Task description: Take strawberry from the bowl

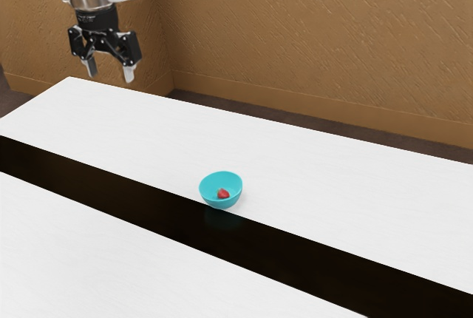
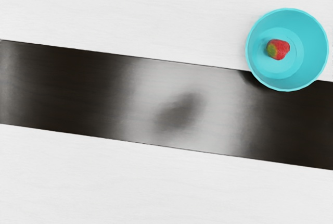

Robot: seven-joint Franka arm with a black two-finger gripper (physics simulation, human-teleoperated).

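My gripper [image 1: 110, 74] hangs high at the exterior view's upper left, its two fingers well apart with nothing between them. The turquoise bowl [image 1: 210, 192] stands upright on the white table, far from the gripper and lower down, beside the dark strip. Inside it lies a red strawberry [image 1: 223, 194]. The wrist view also has the bowl [image 2: 314, 47], its rim reaching over the edge of the dark strip. On the bowl's bottom rests the strawberry [image 2: 280, 50], red with a greenish end.
A glossy dark strip [image 1: 111, 188] runs lengthwise through the white table [image 1: 310, 163]. Behind the table rises a brown textured wall [image 1: 318, 29].
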